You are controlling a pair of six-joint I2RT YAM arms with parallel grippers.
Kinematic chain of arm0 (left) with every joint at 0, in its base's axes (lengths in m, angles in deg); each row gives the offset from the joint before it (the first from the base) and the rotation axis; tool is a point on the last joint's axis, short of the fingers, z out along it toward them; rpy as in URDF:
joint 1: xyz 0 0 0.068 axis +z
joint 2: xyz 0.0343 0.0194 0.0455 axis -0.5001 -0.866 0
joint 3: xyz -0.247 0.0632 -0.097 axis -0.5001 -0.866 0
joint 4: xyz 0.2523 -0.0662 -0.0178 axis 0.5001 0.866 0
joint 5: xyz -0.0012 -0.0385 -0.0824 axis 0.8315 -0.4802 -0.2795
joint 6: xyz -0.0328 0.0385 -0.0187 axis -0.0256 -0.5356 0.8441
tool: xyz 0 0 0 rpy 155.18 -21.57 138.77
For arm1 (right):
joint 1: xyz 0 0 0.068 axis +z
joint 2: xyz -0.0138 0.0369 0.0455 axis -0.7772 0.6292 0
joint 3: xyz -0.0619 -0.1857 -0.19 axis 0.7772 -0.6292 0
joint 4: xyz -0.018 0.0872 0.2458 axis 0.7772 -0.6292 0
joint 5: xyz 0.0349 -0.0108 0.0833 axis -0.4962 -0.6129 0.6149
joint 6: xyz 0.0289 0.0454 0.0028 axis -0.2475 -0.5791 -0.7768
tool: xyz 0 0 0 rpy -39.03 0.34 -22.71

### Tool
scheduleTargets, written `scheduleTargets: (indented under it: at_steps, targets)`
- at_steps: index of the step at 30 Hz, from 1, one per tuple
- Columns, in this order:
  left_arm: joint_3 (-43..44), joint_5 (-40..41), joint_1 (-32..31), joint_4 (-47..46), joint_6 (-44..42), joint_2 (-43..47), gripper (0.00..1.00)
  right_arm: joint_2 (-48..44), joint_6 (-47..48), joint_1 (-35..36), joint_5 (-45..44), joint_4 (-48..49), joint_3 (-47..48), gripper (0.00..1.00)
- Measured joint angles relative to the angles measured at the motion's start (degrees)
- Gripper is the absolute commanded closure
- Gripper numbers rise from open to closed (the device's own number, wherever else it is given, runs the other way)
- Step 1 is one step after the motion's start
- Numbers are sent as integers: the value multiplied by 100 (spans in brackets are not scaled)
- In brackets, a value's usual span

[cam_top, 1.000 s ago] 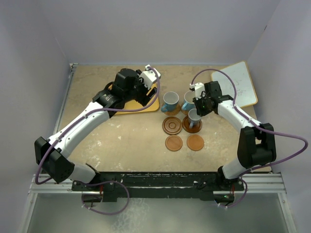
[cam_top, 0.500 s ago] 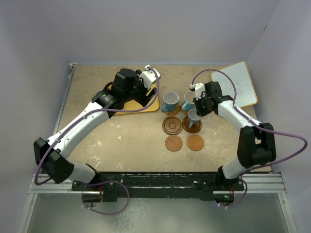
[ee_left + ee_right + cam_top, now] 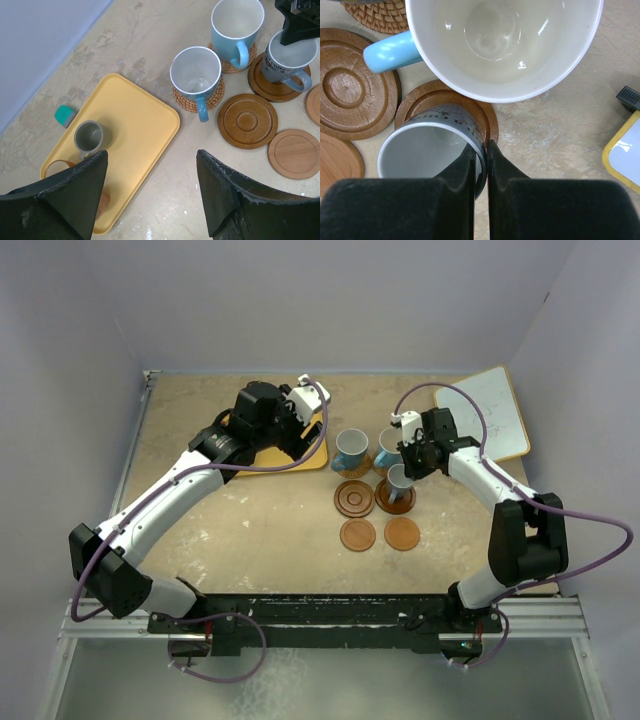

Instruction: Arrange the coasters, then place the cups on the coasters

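Observation:
My right gripper (image 3: 486,145) is shut on the rim wall of a small pale blue-white cup (image 3: 427,150), one finger inside and one outside. That cup (image 3: 397,478) sits over a dark ringed coaster (image 3: 445,100). Behind it stand two light blue cups (image 3: 196,75) (image 3: 237,22) on woven coasters (image 3: 216,95). A bare ringed coaster (image 3: 247,121) and two plain coasters (image 3: 357,535) (image 3: 402,533) lie nearer. My left gripper (image 3: 150,195) hangs open above the yellow tray's edge with nothing between its fingers. A grey cup (image 3: 89,136) stands on the tray, and an orange-brown cup (image 3: 55,167) is mostly hidden by a finger.
The yellow tray (image 3: 145,120) lies at the back left, with a small green object (image 3: 65,116) beside it. A white board with a yellow edge (image 3: 490,415) lies at the back right. Purple cables loop over both arms.
The right jaws have pinched tighter on the small cup's rim. Both arms keep their places.

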Motion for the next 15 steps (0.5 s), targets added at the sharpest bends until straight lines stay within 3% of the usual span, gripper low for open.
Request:
scheduleTargets:
  at_steps: [15]
  targets:
    - [0, -7, 0, 44, 0, 0, 30, -13, 0, 0, 144, -212, 20, 100]
